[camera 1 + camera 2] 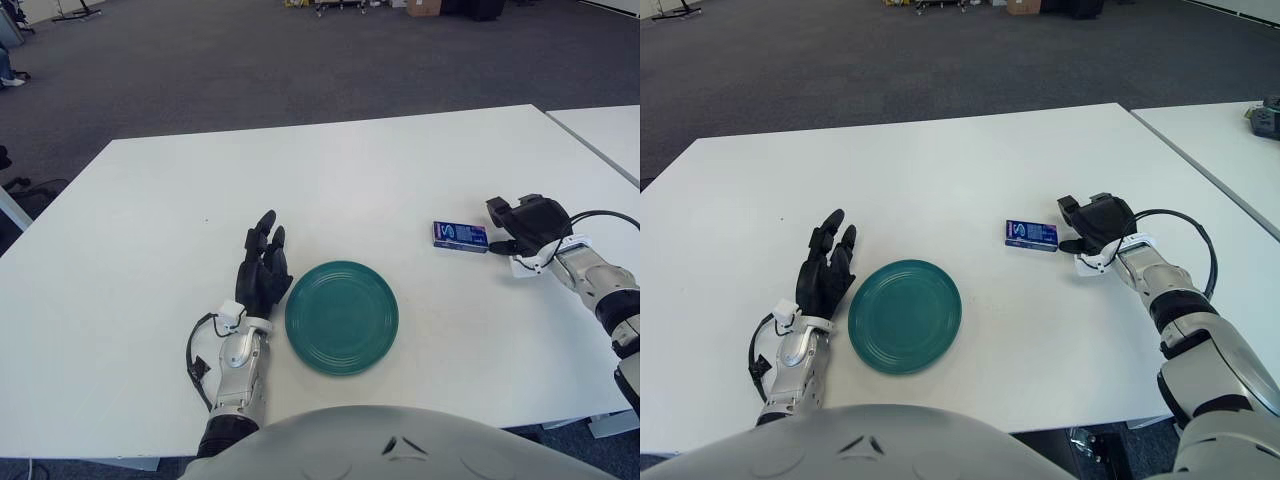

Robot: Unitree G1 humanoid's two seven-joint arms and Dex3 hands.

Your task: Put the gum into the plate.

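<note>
The right robot hand [1092,222], fingers loosely curled and holding nothing, is sitting just beside the blue gum pack [1031,235] toward the tabletop's [940,170] right edge, with the green plate [905,315] lying near the front edge and the left robot hand [827,272] resting open beside it.

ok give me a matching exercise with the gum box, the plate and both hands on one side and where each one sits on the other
Things:
1. small blue rectangular gum box
2. round teal plate
3. black three-finger left hand
4. black three-finger right hand

Places:
A. just right of the gum box, fingers near its end
B. middle of the white table, nearest the robot
C. beside the plate's left rim, fingers extended
D. up and right of the plate, apart from it

Pairs: 1-D, 2-B, 3-C, 4-A
</note>
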